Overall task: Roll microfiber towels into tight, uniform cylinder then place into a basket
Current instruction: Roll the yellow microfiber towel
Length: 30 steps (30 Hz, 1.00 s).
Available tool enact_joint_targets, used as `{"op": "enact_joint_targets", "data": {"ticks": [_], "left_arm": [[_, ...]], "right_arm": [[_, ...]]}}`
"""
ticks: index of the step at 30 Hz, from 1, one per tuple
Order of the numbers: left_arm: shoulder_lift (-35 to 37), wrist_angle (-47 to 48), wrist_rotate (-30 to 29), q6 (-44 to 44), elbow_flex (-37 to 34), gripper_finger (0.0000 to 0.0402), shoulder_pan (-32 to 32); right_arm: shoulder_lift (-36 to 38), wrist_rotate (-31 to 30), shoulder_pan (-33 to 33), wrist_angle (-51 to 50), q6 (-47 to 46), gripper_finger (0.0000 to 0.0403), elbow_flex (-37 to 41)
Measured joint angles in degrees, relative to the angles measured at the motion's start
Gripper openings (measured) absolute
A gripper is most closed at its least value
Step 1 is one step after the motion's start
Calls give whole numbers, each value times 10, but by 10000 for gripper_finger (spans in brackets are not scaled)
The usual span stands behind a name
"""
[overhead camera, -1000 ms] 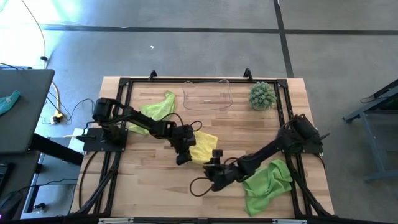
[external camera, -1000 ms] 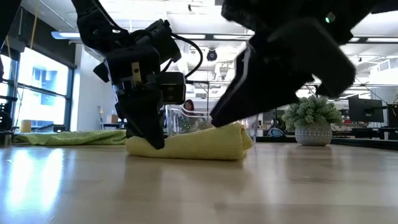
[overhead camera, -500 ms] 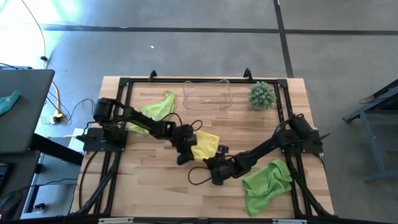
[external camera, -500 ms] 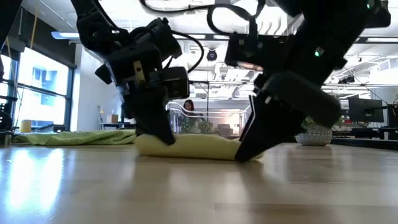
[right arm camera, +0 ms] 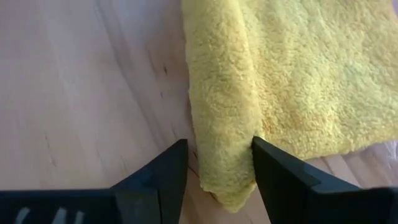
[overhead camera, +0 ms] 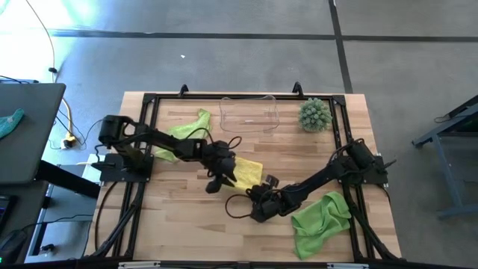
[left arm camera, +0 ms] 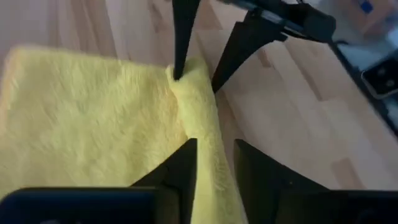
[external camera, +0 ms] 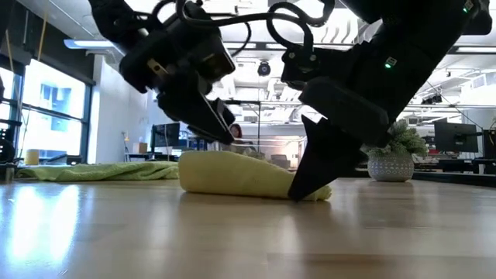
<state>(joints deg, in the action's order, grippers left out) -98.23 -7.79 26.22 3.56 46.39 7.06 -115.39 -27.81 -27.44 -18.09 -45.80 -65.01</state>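
Note:
The yellow towel [overhead camera: 245, 170] lies on the table's middle, its near edge folded over into a low roll [external camera: 232, 172]. My left gripper [overhead camera: 215, 181] is above the roll's left end and also shows in the left wrist view [left arm camera: 214, 146]. My right gripper [overhead camera: 258, 196] is part open around the roll's right end and also shows in the right wrist view [right arm camera: 219, 142]. One lime green towel [overhead camera: 187, 128] lies crumpled at the far left and another [overhead camera: 321, 217] at the near right. The clear basket [overhead camera: 249, 113] stands at the far edge. My left gripper is opening above the yellow towel's folded near edge [left arm camera: 202, 134], at the roll's left end. The fingers [external camera: 213, 116] slant down from the left and hover above the roll. The towel rests on the table, humped up under the fingers. My right gripper has the same folded edge [right arm camera: 221, 118] between its two open fingers, at the roll's right end. The fingers [external camera: 310, 174] slant down from the near right, their tips at the table. The roll lies on the table between them.
A spiky green plant in a pot [overhead camera: 314, 114] stands at the far right beside the basket. Black frame rails [overhead camera: 149, 101] run along the table's sides and far edge. Bare wood shows at the near left [overhead camera: 179, 224].
My right gripper has come down and toward the table's far edge onto the towel's right end. My left gripper has tipped and risen from the table. The towel's near edge is still folded over into a roll.

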Motion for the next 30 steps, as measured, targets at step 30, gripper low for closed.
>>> {"op": "enact_joint_targets", "data": {"ticks": [30], "left_arm": [[-22,32,-320,193,2,143,-124]], "right_arm": [[-1,-23,1,16,-43,169,3]]}}
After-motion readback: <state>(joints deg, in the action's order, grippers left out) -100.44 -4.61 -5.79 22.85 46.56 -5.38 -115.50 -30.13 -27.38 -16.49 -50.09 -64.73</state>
